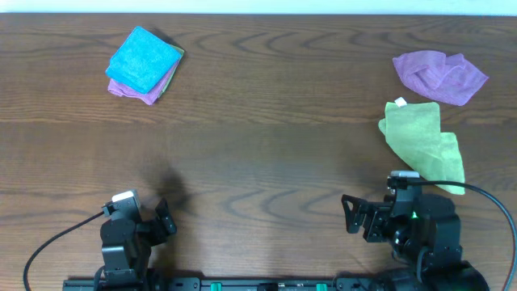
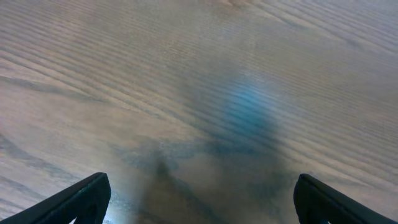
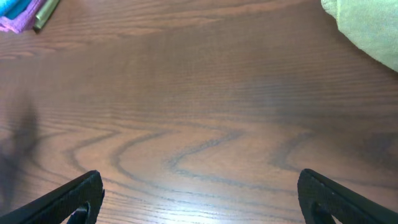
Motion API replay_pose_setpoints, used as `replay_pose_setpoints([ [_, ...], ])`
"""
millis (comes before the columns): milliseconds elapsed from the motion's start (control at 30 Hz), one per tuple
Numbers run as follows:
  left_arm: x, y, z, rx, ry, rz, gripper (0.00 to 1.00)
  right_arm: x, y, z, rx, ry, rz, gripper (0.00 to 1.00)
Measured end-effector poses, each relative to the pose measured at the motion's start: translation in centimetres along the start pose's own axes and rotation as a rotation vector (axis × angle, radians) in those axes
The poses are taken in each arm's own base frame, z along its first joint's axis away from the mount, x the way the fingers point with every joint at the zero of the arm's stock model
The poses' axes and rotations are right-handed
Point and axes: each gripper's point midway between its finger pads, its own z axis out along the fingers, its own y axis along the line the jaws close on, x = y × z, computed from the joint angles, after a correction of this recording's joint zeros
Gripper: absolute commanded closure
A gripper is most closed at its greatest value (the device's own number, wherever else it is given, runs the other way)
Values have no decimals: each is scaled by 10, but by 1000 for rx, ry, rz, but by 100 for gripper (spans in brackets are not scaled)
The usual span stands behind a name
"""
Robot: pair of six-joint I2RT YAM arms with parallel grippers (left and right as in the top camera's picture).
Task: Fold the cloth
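- While both arms sit low along the bottom edge of the overhead frame, the green cloth (image 1: 424,147) lies loose and rumpled at the right side of the desk (image 1: 266,137). It has a white tag at its top corner, and its lower end is just above the right arm.
- The right fingers (image 1: 350,214) at lower right are spread wide apart with nothing between them, over bare wood to the left of the green cloth. In the right wrist view the cloth shows only in the upper right corner, well away from the fingertips.
- The left fingers (image 1: 167,218) at lower left are likewise spread wide and empty, over bare wood grain with a dark shadow on it.
- A crumpled purple cloth (image 1: 440,74) sits in the upper right, close above the green one. I cannot tell whether the two touch.
- At upper left, well apart from everything else, is a stack of folded cloths (image 1: 145,65). A blue one is on top, with a yellow-green edge and a pink-purple layer showing beneath.
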Motion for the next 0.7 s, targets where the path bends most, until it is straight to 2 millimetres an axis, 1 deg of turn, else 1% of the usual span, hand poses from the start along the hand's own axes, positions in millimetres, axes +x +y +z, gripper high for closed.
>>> replay_pose_setpoints([
  [700, 0, 0, 0, 0, -1, 19, 5, 0, 0, 0, 0, 0, 0, 1],
])
